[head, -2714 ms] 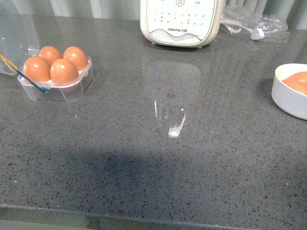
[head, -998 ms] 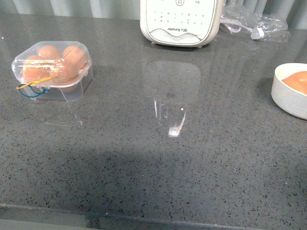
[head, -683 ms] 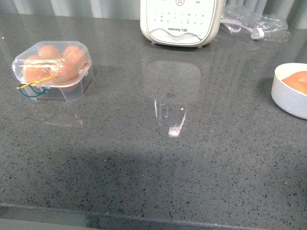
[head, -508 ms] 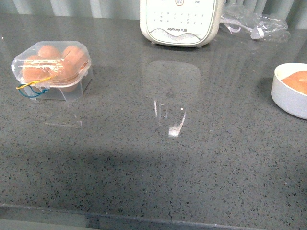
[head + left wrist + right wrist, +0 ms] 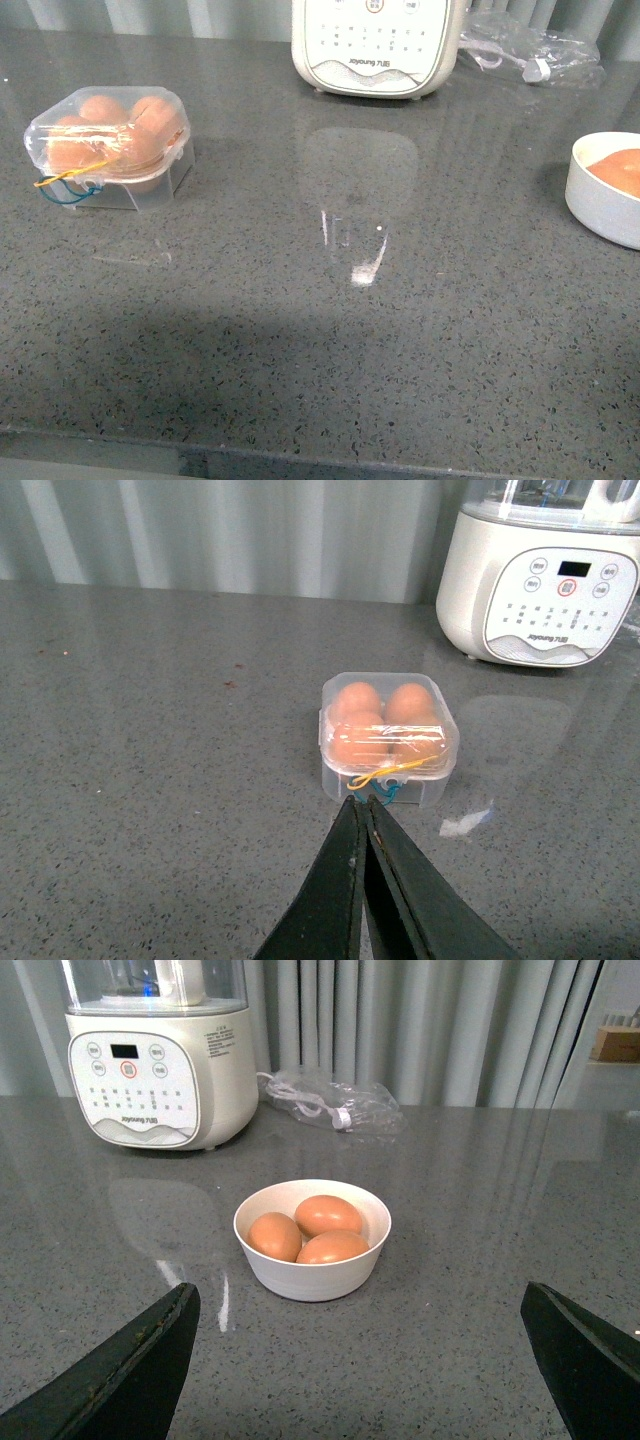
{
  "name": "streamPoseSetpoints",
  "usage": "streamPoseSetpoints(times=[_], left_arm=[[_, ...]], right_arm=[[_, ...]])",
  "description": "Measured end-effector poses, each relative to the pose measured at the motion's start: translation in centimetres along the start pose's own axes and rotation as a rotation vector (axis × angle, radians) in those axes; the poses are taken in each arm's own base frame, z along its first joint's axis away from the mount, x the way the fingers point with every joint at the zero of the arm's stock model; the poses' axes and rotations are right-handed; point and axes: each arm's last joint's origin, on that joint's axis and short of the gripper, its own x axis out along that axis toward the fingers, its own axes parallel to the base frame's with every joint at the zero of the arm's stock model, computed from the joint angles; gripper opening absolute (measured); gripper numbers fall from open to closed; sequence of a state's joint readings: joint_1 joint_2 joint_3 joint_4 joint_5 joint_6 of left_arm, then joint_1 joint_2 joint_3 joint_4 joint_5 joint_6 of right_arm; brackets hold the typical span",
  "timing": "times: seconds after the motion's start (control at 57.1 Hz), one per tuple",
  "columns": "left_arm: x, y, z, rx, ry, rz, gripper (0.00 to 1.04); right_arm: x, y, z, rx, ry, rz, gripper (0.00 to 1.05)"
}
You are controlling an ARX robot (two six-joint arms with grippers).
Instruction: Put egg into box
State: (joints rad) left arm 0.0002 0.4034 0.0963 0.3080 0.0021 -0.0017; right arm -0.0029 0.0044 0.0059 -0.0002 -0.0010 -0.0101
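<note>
The clear plastic box (image 5: 108, 148) sits at the left of the grey counter with its lid down over several brown eggs; a blue-and-yellow band hangs at its front. It also shows in the left wrist view (image 5: 388, 732). My left gripper (image 5: 361, 802) is shut and empty, its tips just short of the box's front, apart from it. My right gripper (image 5: 360, 1305) is open and empty, its fingers wide apart, well back from the white bowl (image 5: 312, 1238), which holds three brown eggs (image 5: 326, 1214). Neither arm shows in the front view.
A white appliance (image 5: 378, 45) with a button panel stands at the back middle of the counter. A crumpled clear plastic bag (image 5: 527, 42) lies at the back right. The white bowl (image 5: 603, 188) sits at the right edge of the front view.
The box's lid, open 2.7 s ago, has come down over the eggs. Since one second ago nothing has visibly moved.
</note>
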Motion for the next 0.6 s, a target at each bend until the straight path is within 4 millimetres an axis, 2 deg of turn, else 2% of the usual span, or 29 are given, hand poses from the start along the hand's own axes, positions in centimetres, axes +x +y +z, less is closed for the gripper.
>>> streamPoseSetpoints(times=[0.42, 0.595], left_arm=[[-1.3, 0.0, -1.6, 0.0, -0.001, 0.002, 0.04], [-1.7, 0.0, -1.4, 0.0, -0.032, 0.003, 0.04]], right_arm=[[0.0, 0.0, 0.0, 0.0, 0.0, 0.0, 0.97], [0.0, 0.0, 0.0, 0.0, 0.0, 0.0, 0.97]])
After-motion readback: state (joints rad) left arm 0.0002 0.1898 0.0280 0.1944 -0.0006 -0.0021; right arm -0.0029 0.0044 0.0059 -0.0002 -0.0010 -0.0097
